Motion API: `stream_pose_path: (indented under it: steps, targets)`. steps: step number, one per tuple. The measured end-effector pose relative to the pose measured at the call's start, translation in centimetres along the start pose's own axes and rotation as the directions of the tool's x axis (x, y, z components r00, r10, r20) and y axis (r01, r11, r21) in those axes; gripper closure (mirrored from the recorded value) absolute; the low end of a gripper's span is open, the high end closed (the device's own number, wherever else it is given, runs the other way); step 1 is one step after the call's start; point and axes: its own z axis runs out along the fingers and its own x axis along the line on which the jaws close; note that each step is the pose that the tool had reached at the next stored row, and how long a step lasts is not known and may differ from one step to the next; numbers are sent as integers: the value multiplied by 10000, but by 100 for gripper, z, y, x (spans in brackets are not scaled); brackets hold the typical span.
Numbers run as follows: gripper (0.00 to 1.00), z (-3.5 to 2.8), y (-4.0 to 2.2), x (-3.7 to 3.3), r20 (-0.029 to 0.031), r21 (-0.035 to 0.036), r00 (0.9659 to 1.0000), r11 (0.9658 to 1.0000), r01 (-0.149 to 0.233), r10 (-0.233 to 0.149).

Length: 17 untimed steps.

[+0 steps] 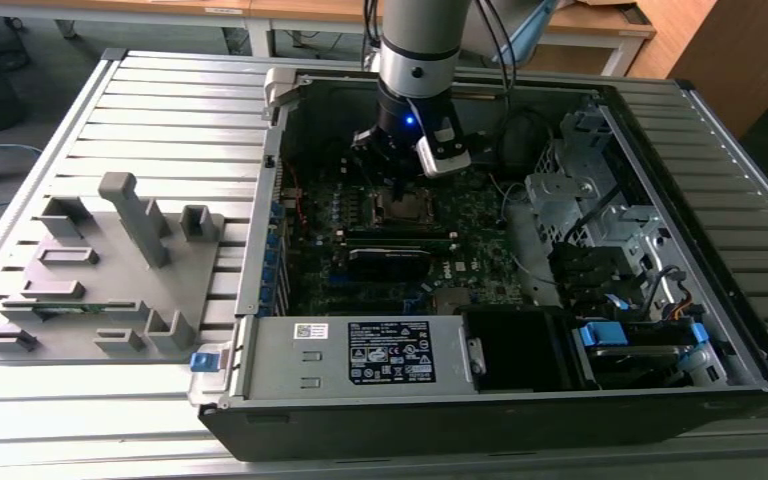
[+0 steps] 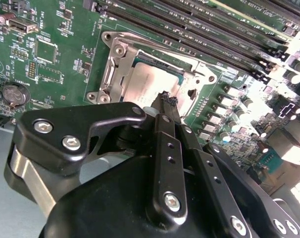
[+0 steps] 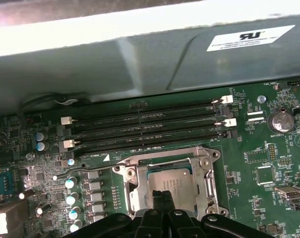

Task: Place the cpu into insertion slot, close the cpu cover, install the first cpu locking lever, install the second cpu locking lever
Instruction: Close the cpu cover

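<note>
The cpu (image 3: 172,182) (image 2: 152,82) lies flat in the insertion slot (image 1: 404,208) with its dull silver top showing. The cpu cover (image 3: 205,171) (image 2: 115,69), a silver frame plate, lies down around the cpu. My gripper (image 3: 163,196) (image 2: 166,99) (image 1: 402,183) is shut, its black fingers pressed together with nothing between them. In both wrist views its tip stands at the cpu's edge, just above the cover's rim. The locking levers cannot be made out clearly.
Long black memory slots (image 3: 145,126) run beside the socket, with a row of capacitors (image 3: 73,198) and a coin battery (image 3: 281,120) nearby. The case wall (image 3: 140,59) rises behind them. At the exterior view's left is a grey fixture (image 1: 104,260); the power supply (image 1: 357,350) is in front.
</note>
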Motion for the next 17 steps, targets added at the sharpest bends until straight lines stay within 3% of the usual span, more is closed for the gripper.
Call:
stream_pose_path:
  steps: [4,9,12,17]
  targets:
    - [89,5,-7,43,32,-5,10000,10000,1,-1]
    - [89,5,-8,47,33,-1,10000,10000,2,-2]
    - [89,7,-8,47,57,138,10000,9999,1,-2]
    - [89,13,-11,64,89,140,10000,9999,2,-3]
